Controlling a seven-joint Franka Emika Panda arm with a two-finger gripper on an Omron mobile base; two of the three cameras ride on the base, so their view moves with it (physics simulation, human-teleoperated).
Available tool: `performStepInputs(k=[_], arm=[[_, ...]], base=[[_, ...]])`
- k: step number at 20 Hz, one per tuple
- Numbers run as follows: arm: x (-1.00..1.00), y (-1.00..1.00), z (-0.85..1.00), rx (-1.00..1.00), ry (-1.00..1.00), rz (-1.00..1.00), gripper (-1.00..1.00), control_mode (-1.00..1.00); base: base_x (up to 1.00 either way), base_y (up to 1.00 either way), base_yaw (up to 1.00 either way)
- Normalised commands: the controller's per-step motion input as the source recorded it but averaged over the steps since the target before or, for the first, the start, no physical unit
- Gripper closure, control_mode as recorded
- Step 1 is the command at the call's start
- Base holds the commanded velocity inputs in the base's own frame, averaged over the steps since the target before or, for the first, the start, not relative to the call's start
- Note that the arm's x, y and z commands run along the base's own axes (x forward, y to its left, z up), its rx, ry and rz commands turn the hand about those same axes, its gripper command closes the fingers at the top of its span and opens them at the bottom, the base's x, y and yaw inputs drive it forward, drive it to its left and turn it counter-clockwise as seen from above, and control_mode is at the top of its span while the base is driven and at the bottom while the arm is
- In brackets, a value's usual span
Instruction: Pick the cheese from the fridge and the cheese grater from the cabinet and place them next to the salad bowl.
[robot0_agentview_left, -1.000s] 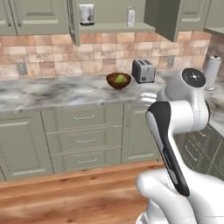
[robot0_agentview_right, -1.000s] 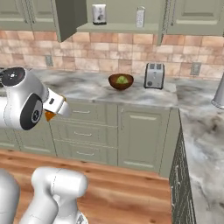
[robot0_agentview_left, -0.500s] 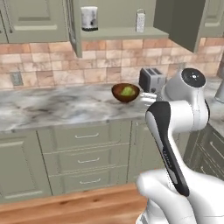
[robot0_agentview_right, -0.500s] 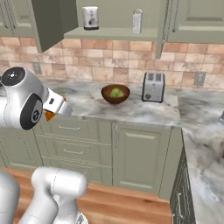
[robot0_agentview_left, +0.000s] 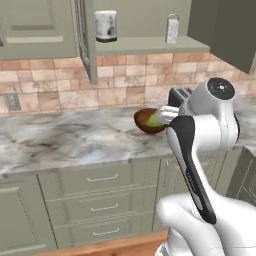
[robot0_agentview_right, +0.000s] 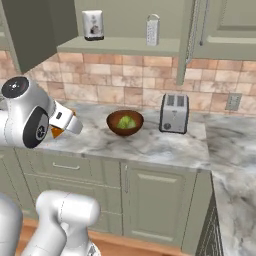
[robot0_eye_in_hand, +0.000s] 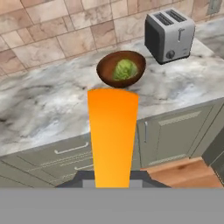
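My gripper (robot0_eye_in_hand: 113, 176) is shut on the cheese (robot0_eye_in_hand: 113, 135), an orange wedge that sticks out toward the counter. From the right base view the gripper (robot0_agentview_right: 63, 126) hangs at counter height, left of the salad bowl (robot0_agentview_right: 125, 122) and apart from it, with the cheese (robot0_agentview_right: 57, 133) showing at its tip. The brown salad bowl (robot0_eye_in_hand: 121, 69) with lettuce sits on the marble counter just beyond the wedge. The arm partly covers the salad bowl (robot0_agentview_left: 147, 121). The cheese grater (robot0_agentview_right: 152, 29) stands upright on the open cabinet's shelf (robot0_agentview_right: 120, 46), and so does the cheese grater (robot0_agentview_left: 172, 29). The fridge is out of view.
A silver toaster (robot0_agentview_right: 174, 112) stands right of the bowl. A white canister (robot0_agentview_right: 93, 25) sits on the shelf left of the grater. The cabinet doors (robot0_agentview_left: 85, 40) hang open above the counter. Drawer fronts (robot0_agentview_left: 102, 195) run below the marble counter (robot0_eye_in_hand: 48, 109).
The whole picture has shifted: the base has driven closer to the counter, so bowl, toaster and shelf look larger. The gripper keeps its hold on the cheese.
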Motion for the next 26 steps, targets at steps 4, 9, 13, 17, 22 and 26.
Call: performStepInputs(k=[4,9,13,17,22,26], arm=[[0.00,0.00,0.00,0.00,0.00,0.00,1.00,1.00],[0.00,0.00,0.00,0.00,0.00,0.00,1.00,1.00],[0.00,0.00,0.00,0.00,0.00,0.00,1.00,1.00],[0.00,0.00,0.00,0.00,0.00,0.00,1.00,1.00],[0.00,0.00,0.00,0.00,0.00,0.00,1.00,1.00],[0.00,0.00,0.00,0.00,0.00,0.00,1.00,1.00]], base=[[0.55,-0.06,0.00],[0.48,-0.04,0.00],[0.48,-0.03,0.00],[0.56,-0.01,0.00],[0.51,0.00,0.00],[0.23,0.00,0.00]])
